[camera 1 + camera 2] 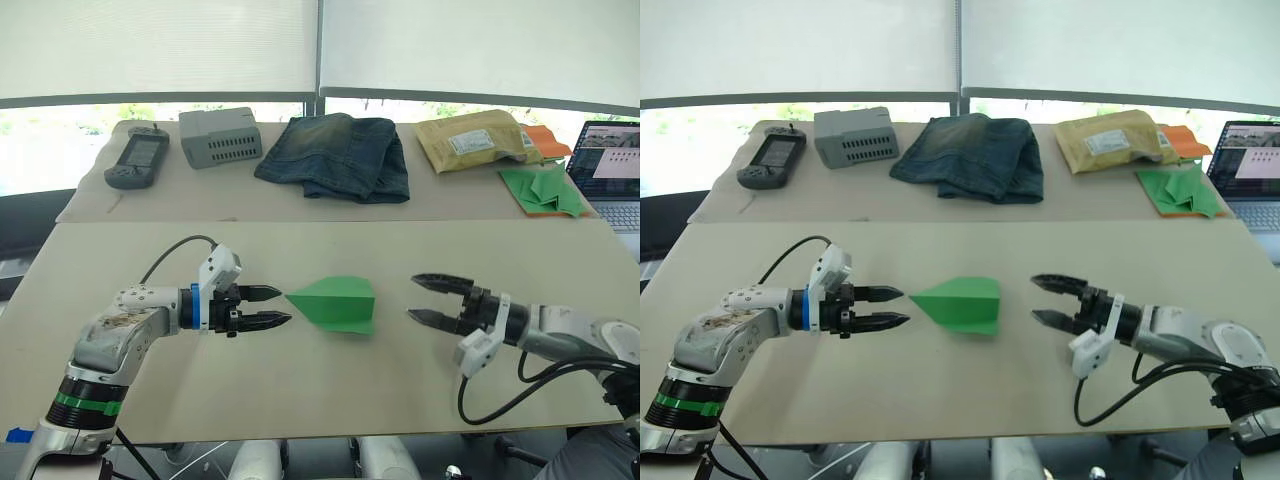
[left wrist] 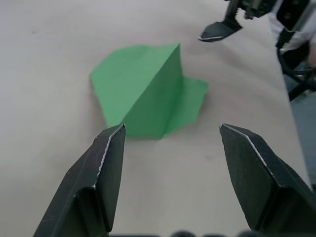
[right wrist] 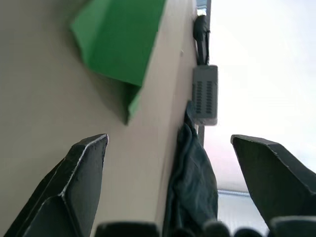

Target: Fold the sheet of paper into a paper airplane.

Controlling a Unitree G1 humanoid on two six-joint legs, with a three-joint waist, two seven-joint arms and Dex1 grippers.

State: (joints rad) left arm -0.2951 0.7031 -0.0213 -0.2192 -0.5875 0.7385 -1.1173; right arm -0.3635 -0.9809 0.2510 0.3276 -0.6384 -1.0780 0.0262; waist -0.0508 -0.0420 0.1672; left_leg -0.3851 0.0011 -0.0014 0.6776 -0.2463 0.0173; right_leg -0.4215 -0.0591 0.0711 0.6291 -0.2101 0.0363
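Green paper airplane is lying on the table between both grippers, touching neither. Left gripper and right gripper are both holding their fingers apart. Any final crease is needing flat, even pressing along the fold.

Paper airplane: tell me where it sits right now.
The paper airplane lies flat on the near table, midway between the open left gripper and open right gripper, touching neither.
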